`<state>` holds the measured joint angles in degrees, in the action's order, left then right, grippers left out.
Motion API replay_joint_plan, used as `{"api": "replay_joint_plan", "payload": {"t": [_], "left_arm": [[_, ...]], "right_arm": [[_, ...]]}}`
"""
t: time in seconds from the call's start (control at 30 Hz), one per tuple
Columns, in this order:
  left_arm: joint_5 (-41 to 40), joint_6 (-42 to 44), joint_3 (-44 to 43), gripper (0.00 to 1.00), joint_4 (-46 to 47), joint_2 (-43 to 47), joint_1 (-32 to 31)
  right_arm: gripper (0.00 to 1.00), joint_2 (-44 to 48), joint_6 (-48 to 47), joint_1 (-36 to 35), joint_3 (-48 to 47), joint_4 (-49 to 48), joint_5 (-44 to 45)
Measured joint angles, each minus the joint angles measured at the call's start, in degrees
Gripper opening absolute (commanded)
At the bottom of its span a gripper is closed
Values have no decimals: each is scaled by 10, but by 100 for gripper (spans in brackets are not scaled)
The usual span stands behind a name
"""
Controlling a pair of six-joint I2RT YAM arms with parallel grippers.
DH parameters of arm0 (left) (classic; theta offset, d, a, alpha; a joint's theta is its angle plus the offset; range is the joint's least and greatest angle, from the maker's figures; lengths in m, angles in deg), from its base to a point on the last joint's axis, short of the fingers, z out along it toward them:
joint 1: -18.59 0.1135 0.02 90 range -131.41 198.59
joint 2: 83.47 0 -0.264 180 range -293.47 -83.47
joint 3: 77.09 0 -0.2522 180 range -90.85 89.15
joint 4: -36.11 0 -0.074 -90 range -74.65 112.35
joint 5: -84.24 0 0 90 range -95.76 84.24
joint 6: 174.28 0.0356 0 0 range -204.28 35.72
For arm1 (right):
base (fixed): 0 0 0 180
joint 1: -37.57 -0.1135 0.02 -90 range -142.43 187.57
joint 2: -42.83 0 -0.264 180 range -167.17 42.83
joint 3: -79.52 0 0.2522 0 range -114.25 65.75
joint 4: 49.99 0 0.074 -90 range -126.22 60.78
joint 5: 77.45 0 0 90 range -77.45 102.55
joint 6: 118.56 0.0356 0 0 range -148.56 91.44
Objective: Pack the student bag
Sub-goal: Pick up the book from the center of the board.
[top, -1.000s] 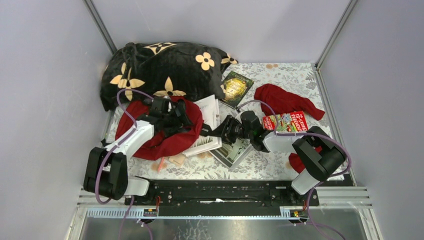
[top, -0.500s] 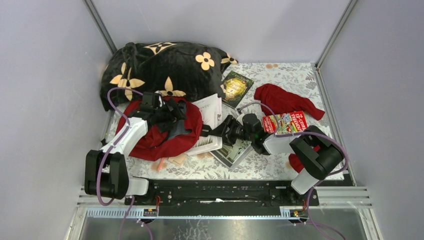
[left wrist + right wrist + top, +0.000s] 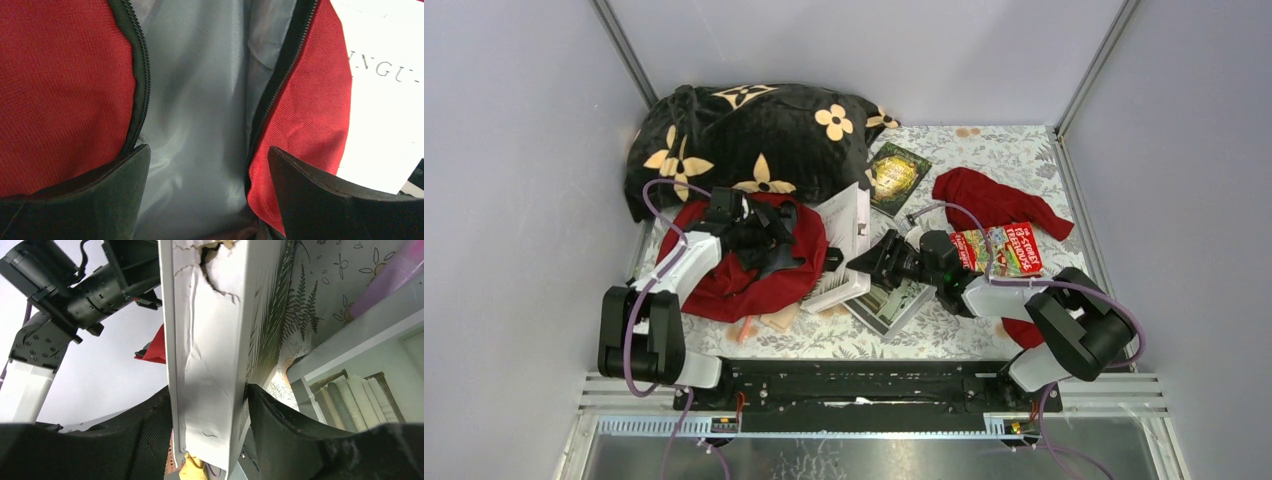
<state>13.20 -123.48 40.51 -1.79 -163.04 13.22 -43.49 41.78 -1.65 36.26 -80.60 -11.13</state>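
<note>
Student bag (image 3: 759, 288) is laid left of centre on the floral table (image 3: 1014, 150), before the black flowered blanket (image 3: 754, 130), zipper parted onto grey lining; left gripper (image 3: 210, 200) is spread wide at that opening, released; white book (image 3: 849, 235), tilted up beside the bag, is clamped by the right gripper (image 3: 207, 400).

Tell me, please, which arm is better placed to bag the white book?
Right: the right gripper clamps the white book beside the student bag; the left gripper stands open at its mouth.
</note>
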Motion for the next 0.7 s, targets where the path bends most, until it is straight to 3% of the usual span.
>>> {"api": "replay_joint_plan", "payload": {"t": [0.1, 0.33, 0.4, 0.53, 0.7], "left_arm": [[2, 1, -3, 94, 0, -20, 2], [7, 3, -18, 94, 1, -30, 2], [9, 3, -21, 94, 2, -30, 2], [13, 3, -21, 95, 2, -30, 2], [14, 10, -28, 97, 0, -26, 2]], "right_arm": [[55, 5, -3, 0, 2, 0, 0], [66, -38, -9, 0, -4, -9, -11], [59, -56, -13, 0, -16, -7, -16], [30, -80, -22, 0, -49, 6, -26], [20, -52, -46, 10, -51, 74, -25]]}}
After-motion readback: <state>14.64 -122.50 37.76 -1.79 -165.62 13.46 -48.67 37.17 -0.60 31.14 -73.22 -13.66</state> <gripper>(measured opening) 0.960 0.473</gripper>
